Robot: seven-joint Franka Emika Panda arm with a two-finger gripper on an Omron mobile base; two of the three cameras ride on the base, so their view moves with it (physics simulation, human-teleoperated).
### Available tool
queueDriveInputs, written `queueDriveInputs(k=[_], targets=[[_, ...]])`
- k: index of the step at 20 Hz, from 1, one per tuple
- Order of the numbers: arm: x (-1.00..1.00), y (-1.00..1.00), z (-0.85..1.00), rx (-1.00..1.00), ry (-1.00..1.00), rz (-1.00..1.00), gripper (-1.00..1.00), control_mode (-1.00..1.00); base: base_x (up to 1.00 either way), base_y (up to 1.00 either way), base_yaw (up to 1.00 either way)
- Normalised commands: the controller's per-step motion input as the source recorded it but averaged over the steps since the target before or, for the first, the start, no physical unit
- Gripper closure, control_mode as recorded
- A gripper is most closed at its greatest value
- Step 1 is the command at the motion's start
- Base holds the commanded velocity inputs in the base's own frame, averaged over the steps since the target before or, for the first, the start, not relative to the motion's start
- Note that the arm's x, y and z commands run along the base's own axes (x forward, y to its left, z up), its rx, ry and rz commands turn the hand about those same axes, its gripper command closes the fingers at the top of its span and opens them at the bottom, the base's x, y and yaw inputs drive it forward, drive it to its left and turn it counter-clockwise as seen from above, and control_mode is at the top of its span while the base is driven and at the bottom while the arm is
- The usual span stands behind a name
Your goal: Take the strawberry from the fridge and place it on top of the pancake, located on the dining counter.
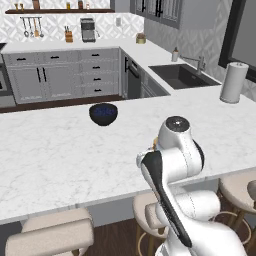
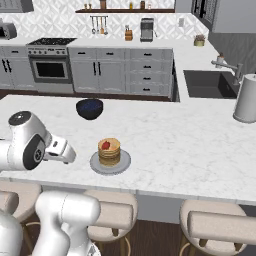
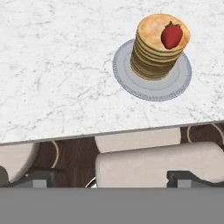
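The strawberry [image 3: 171, 36] sits on the pancake [image 3: 159, 48], at one o'clock in the hand view, plate [image 3: 131, 78] on the surface [image 3: 57, 65]. Fingers [image 3: 37, 177] spread, empty. Placement looks finished; next, just retreat clear.

One strawberry [image 3: 171, 35] is seen on one pancake stack [image 3: 158, 47], upper right of the hand view, on one grey plate [image 3: 131, 76]. One dark bowl [image 2: 89, 108] and one paper towel roll [image 2: 246, 98] are counted on the dining counter [image 2: 190, 150]. Three stools [image 2: 220, 225] are seen along the bottom.
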Motion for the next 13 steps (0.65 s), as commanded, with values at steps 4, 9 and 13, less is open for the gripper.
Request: queueDriveInputs(k=[4,9,13], targets=[[-0.27,1.00,-0.25,-0.02,0.02,0.00,-1.00,-1.00,0.00,0.00,0.00],[0.03,0.77,-0.22,-0.06,0.10,0.00,-1.00,-1.00,0.00,0.00,0.00],[0.19,0.63,-0.29,-0.05,0.13,-0.01,-1.00,-1.00,0.00,0.00,0.00]])
